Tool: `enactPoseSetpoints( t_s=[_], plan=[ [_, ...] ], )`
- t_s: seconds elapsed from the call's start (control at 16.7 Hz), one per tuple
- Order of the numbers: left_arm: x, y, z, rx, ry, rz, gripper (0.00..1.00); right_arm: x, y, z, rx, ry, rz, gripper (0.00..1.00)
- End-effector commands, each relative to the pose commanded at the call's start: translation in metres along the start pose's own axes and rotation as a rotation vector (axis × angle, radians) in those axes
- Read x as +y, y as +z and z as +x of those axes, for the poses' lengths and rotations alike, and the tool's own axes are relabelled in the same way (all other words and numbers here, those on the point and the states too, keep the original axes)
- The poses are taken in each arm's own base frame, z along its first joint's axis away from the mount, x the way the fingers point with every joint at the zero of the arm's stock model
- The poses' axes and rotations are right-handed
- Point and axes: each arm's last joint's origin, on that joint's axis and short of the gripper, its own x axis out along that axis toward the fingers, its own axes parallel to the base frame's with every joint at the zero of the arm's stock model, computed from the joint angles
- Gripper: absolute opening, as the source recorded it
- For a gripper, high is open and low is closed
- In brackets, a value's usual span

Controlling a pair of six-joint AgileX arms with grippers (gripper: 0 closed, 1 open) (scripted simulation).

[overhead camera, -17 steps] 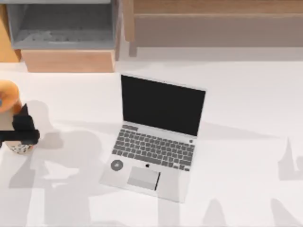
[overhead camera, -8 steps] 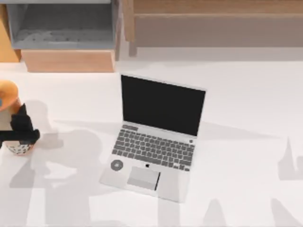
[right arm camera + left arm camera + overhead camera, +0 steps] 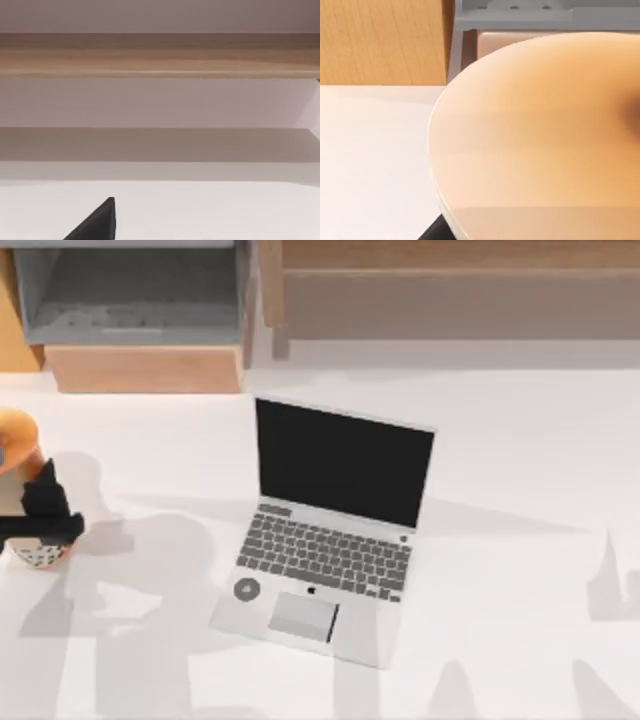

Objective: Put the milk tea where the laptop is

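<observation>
The left gripper stands at the tabletop's far left edge, its jaws pinching the milk tea, a tall clear cup of tan-orange drink with dark pearls at its base and an orange lid, well apart from the open slim silver laptop at centre. A good carry likely keeps the cup upright and raised clear of the black screen before setting down. The only marks visible are a small apple logo and a round grey sticker; no writing is legible. The right gripper waits parked, jaws' state indeterminable.

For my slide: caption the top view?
Left gripper at orange-lidded milk tea cup, table's left edge; open silver laptop centre.
</observation>
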Motion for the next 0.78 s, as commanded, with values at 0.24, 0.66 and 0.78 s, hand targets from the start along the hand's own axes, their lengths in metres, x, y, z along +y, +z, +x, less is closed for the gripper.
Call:
enactPoseSetpoints(
  t_s=[0.24, 0.66, 0.78],
  plan=[
    [0.000, 0.003, -0.001, 0.001, 0.001, 0.002, 0.00, 0.000, 0.000, 0.000, 0.000, 0.000, 0.000, 1.00],
    [0.000, 0.008, -0.003, 0.007, 0.001, 0.003, 0.00, 0.000, 0.000, 0.000, 0.000, 0.000, 0.000, 1.00],
    [-0.001, 0.011, -0.002, -0.006, 0.001, 0.002, 0.00, 0.000, 0.000, 0.000, 0.000, 0.000, 0.000, 1.00]
  ],
)
